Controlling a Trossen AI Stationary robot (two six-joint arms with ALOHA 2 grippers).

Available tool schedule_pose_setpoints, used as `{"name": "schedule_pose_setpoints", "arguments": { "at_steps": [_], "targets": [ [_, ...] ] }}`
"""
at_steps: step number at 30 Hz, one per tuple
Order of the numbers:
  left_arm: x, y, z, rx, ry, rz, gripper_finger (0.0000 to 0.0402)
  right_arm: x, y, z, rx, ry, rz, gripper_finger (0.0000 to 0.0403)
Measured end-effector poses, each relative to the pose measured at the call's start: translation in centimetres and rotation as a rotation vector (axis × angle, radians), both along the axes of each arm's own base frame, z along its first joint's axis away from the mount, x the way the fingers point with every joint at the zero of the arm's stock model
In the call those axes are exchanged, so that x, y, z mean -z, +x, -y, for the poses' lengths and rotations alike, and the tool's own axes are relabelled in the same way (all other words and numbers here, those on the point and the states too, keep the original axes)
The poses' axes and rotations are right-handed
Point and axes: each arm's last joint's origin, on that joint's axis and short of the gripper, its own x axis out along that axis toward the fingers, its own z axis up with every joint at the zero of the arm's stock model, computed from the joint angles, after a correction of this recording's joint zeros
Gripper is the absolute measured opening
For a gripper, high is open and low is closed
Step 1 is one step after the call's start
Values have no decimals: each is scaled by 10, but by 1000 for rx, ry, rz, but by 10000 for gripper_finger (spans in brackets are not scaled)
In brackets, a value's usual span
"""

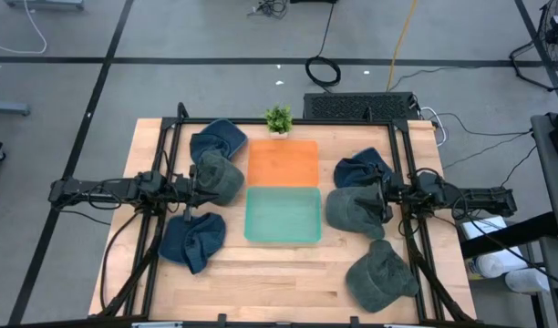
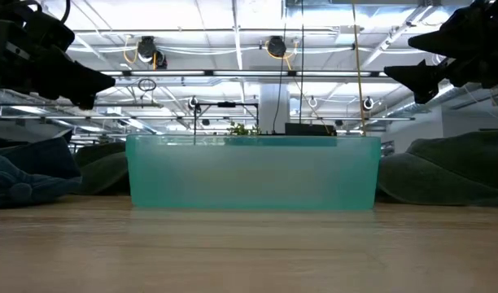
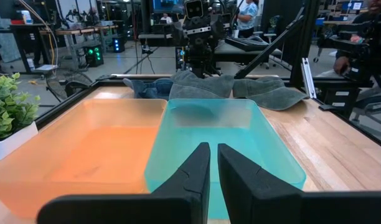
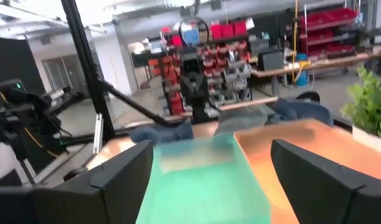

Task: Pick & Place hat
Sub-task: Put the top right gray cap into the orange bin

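Several soft hats lie flat on the wooden table. On the left are a blue hat (image 1: 218,138), a grey-green hat (image 1: 220,179) and another blue hat (image 1: 192,240). On the right are a blue hat (image 1: 361,168), a grey-green hat (image 1: 355,210) and another grey-green hat (image 1: 381,278). Between them stand an orange tray (image 1: 283,162) and a teal tray (image 1: 283,216). My left gripper (image 1: 199,186) (image 3: 213,150) is shut and hovers level over the left grey-green hat. My right gripper (image 1: 379,197) (image 4: 212,149) is open wide, level above the right grey-green hat.
A small potted plant (image 1: 278,119) stands at the far edge behind the orange tray. Black frame rails (image 1: 166,173) run along both sides of the table. A bare stretch of wood (image 1: 279,273) lies near the front edge.
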Motion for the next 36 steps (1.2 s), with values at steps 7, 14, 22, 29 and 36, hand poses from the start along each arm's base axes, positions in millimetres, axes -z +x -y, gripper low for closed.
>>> {"name": "schedule_pose_setpoints", "arguments": {
  "at_steps": [7,14,22,29,36],
  "targets": [
    [0,0,0,0,0,0,37,-41,1,3,105,10,-6,310],
    [0,0,0,0,0,0,37,-88,8,3,102,10,-13,309],
    [0,0,0,-1,0,0,37,-135,16,3,105,6,-110,309],
    [0,0,0,-1,0,0,37,-164,22,3,102,4,-141,308],
    [0,0,0,-1,0,0,37,-187,25,3,102,2,-201,308]
  ]
}}
